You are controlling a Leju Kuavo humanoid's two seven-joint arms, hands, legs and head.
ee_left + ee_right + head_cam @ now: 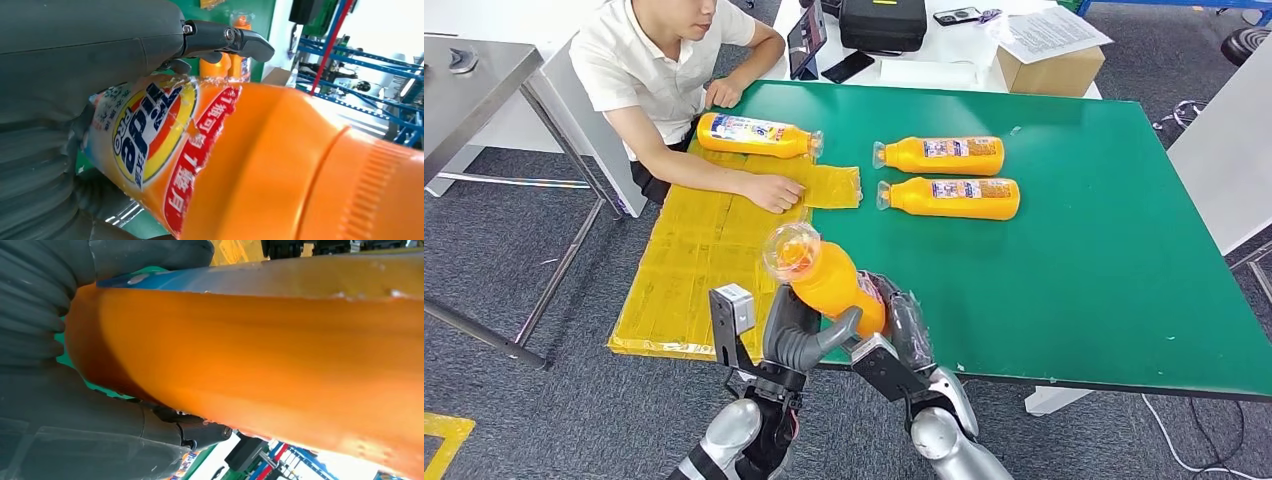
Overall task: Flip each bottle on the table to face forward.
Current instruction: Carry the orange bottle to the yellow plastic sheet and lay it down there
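Note:
Both my hands hold one orange bottle (829,280) lifted above the near edge of the green table (1104,280), its clear cap tilted up and to the left. My left hand (799,335) grips it from the left and below, my right hand (894,325) from the right. In the left wrist view the bottle's label (150,130) faces the camera under my left hand (90,55). The right wrist view shows its plain orange side (260,345) against my right hand (60,370). Two orange bottles (944,155) (954,198) lie label up mid-table, and a third (754,135) lies at the far left.
A seated person rests a hand (772,192) on the yellow sheets (704,260) covering the table's left end. A cardboard box (1052,70), a black case (882,24) and a tablet (807,40) stand on the white table behind.

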